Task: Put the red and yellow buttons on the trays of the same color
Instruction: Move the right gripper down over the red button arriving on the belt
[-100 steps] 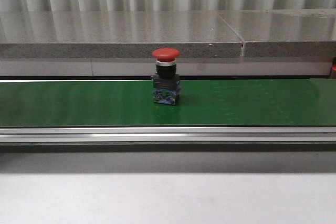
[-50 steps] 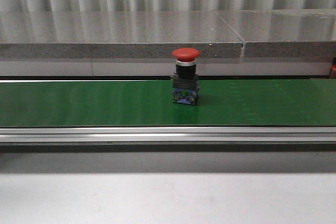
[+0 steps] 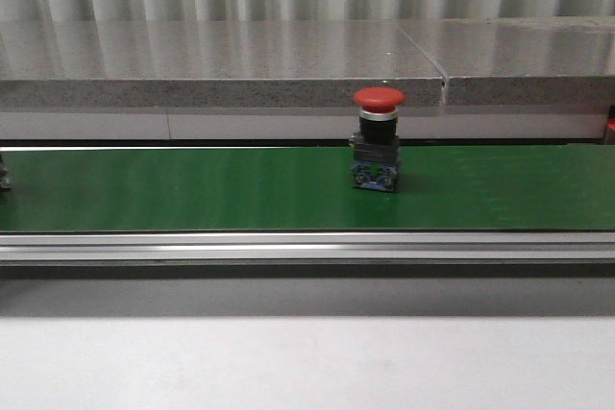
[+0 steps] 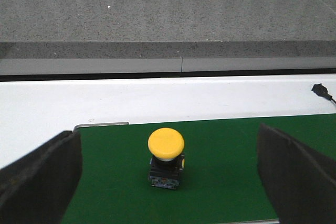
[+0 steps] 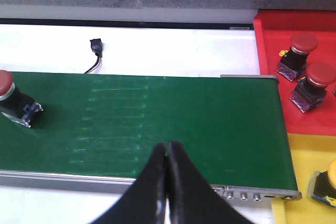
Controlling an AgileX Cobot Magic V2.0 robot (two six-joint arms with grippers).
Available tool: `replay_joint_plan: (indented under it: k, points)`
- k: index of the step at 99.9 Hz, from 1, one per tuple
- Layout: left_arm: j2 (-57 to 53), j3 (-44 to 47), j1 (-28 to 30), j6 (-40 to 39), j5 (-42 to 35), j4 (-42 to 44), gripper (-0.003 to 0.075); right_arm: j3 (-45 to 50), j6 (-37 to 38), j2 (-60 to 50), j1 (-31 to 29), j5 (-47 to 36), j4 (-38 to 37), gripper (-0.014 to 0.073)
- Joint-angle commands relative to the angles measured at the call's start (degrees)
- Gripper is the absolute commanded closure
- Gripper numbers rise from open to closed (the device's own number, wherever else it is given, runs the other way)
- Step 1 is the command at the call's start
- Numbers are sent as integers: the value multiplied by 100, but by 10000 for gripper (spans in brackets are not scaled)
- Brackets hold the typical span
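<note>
So it's partway done, I'd say. Going left to right: the yellow mushroom-head push button (image 4: 166, 141) sits upright low in the middle of the left wrist view, on the green conveyor belt (image 3: 192, 189), with the left gripper (image 4: 168, 182) spread wide open either side of it, not touching. In the front view a red mushroom-head push button (image 3: 379, 98) stands upright right of centre on the belt. The right gripper (image 5: 167, 153) is pinched closed on nothing. At the right edge of its view, the red plastic tray (image 5: 268, 51) already holds two red buttons and the yellow plastic tray (image 5: 302, 156) one yellow. So both belt buttons look left to sort.
</note>
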Motion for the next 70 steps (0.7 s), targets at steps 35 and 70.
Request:
replay_joint_plan:
  k: [35, 70]
  points:
    - [-309, 58, -58, 4, -551, -86, 683, -144, -36, -22, 8, -316, 46, 660]
    - [-309, 67, -58, 4, -527, -86, 740, -144, -36, -22, 8, -316, 46, 660]
